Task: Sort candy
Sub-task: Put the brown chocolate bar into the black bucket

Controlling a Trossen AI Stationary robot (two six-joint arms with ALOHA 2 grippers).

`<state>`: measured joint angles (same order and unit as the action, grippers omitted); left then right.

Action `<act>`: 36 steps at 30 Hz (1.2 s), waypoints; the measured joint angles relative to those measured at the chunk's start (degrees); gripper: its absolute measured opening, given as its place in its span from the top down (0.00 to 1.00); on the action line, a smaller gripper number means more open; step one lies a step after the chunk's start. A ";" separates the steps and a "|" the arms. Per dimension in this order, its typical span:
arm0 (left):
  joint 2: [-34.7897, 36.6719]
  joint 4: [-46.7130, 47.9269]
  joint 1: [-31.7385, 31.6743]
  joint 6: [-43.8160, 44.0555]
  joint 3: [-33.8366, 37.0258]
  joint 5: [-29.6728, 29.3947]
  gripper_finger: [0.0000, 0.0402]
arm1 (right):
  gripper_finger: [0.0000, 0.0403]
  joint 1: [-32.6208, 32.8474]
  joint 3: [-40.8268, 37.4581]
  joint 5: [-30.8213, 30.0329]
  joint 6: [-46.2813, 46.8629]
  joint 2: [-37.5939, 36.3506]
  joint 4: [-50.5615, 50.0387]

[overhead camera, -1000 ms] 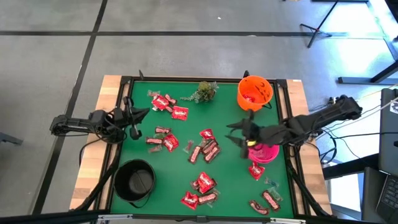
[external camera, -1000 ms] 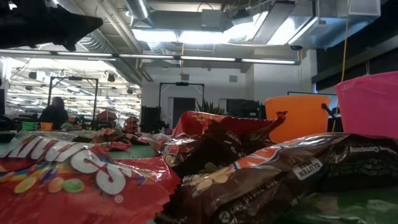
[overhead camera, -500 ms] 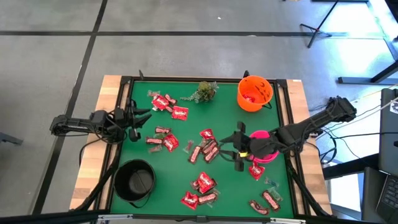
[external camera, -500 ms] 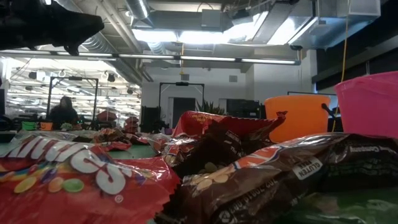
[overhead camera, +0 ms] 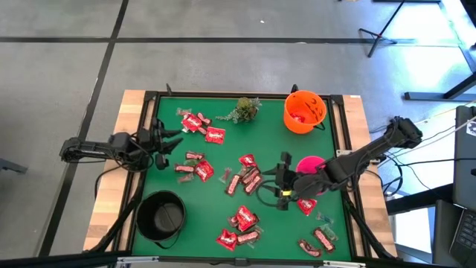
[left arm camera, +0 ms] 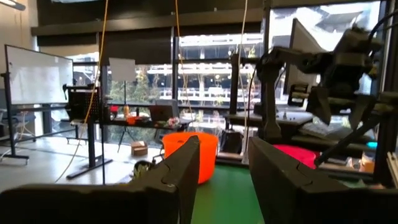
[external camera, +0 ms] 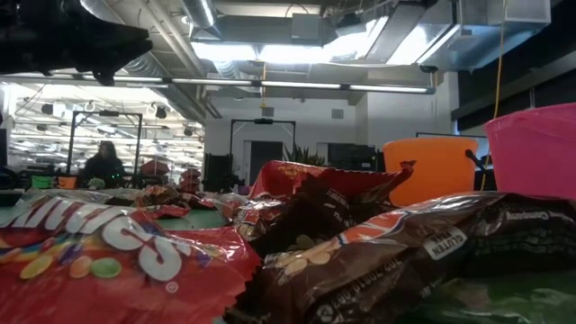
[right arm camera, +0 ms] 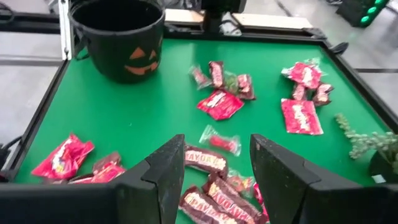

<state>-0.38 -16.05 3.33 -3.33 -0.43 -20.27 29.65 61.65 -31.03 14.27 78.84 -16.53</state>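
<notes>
The right gripper (overhead camera: 271,182), fingers apart and empty, hangs over the candy (overhead camera: 248,179) clustered mid-table, likely to pick one, while the left gripper (overhead camera: 172,138), fingers parted, waits at the left edge

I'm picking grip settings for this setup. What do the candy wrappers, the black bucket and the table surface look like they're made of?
The candy wrappers look like thin glossy plastic film: they crinkle and catch highlights. The black bucket seems to be smooth moulded plastic with a dull sheen and an orange pumpkin face. The table surface looks like matte green felt or mat, even and without glare; which one is unclear.
</notes>
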 joint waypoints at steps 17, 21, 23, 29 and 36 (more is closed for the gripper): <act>0.00 3.64 0.00 1.78 0.00 -0.02 0.68 | 0.56 -0.04 0.00 0.78 -2.48 0.36 -0.04; 0.00 3.64 0.00 1.81 0.00 -0.02 0.68 | 0.56 -0.04 0.00 2.53 -2.56 0.23 -1.13; 0.00 3.86 0.00 1.77 0.00 -0.02 0.68 | 0.56 0.02 0.04 2.94 -2.26 0.07 -2.76; 0.00 4.93 0.00 1.75 0.00 -0.08 0.68 | 0.56 0.00 4.39 4.81 1.89 0.05 -12.94; 0.00 4.93 0.00 1.73 0.00 -0.17 0.68 | 0.56 3.00 11.33 5.67 4.53 -0.04 -22.01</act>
<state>-0.38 -11.11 3.33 -1.60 -0.43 -20.45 32.65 72.98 -25.37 18.80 78.81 -38.55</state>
